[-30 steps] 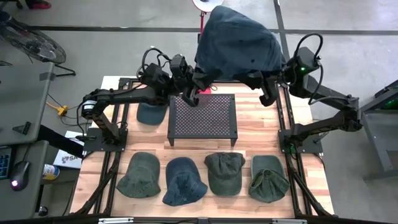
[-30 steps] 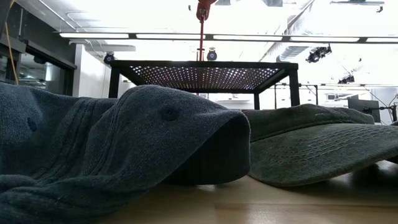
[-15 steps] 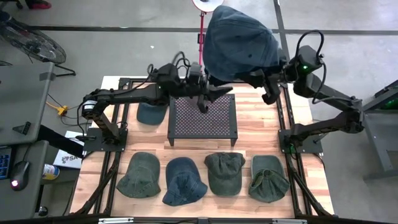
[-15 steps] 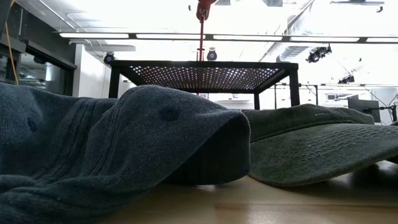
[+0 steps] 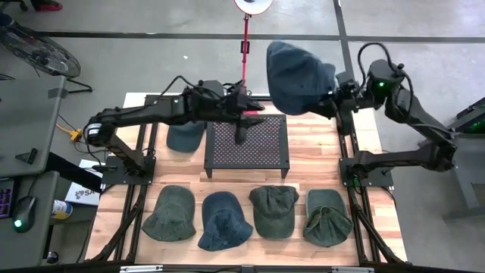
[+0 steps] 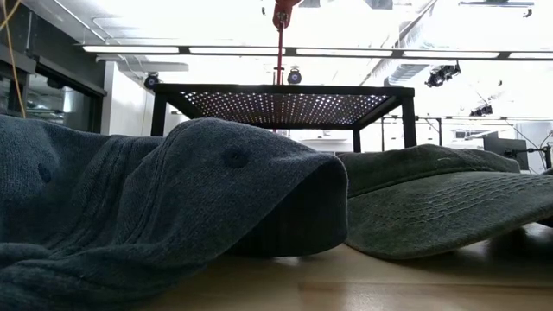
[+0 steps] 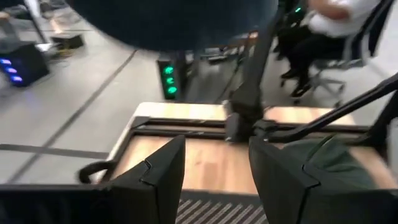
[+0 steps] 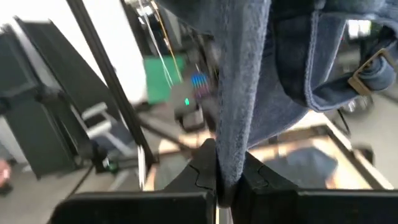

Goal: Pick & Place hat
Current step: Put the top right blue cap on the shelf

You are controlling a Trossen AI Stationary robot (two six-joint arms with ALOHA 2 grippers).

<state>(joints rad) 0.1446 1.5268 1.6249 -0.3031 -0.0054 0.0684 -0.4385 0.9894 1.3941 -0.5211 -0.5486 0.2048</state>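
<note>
Hat (image 5: pixel 298 76): dark blue denim, hanging limp | right end effector (image 8: pixel 224 177): pinching its fabric

We found both arms black, looped with dark cables; the right arm (image 5: pixel 409 106) showed a green indicator light, and the left arm (image 5: pixel 144 114) a white base label.

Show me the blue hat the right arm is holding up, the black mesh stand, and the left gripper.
blue hat (image 5: pixel 297 74), high view, on its crown.
black mesh stand (image 5: pixel 248 142), high view, on its perforated top.
left gripper (image 5: pixel 248 115), high view, between its open fingertips above the stand.
</note>
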